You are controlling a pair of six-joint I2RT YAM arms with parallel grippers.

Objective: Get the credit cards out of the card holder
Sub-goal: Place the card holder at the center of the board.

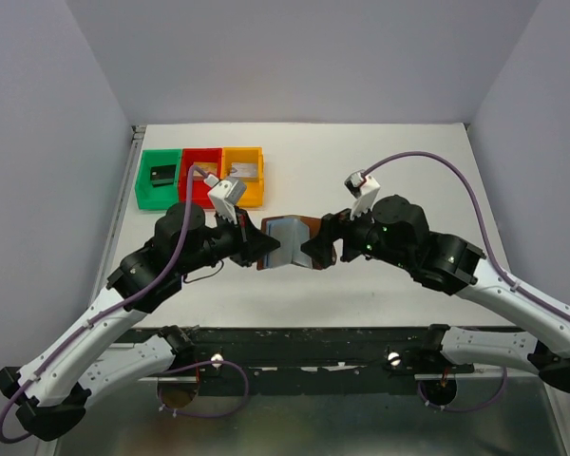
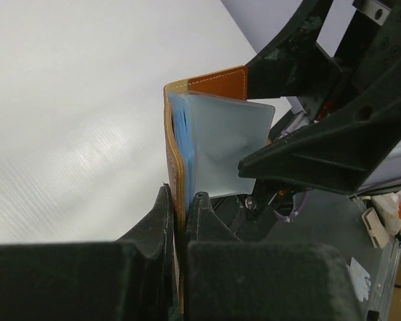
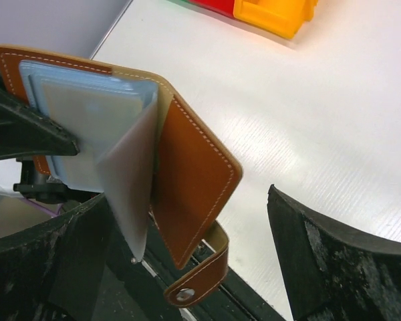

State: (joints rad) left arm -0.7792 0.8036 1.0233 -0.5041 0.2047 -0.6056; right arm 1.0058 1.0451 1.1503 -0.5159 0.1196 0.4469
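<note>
From the top view, we see the card holder held open between the two arms, near the middle of the smooth white tabletop. It is brown leather outside, with pale blue-grey pockets inside. The left hand pinches its left edge, and the right hand meets it from the right. At the far left three boxy plastic bins stand in a touching row: green bin, red bin, orange bin. Right of the holder and beyond it, the tabletop runs bare to the grey walls.

In the left wrist view, the left hand has its matte black fingers drawn narrow, clamped on the edge of the leather cover. The card holder stands up from them, with white stitching along its rounded rim. Against the leather lies a stack of thin pale blue edges. These may be the credit cards, though we cannot tell them from pocket edges here. A cloudy, flexible plastic pocket fans off to the right, into the right hand, whose black frame crowds that side.

In the right wrist view, the right hand stands wide, gripping nothing. Its coarse black fingers sit on either side of the free flap of the card holder. One finger is well apart from the leather, with bare tabletop showing in the gap. The other is just beside the hanging clear pocket. A leather strap with a metal snap curls below the flap. A corner of the orange bin shows at the far edge.
</note>
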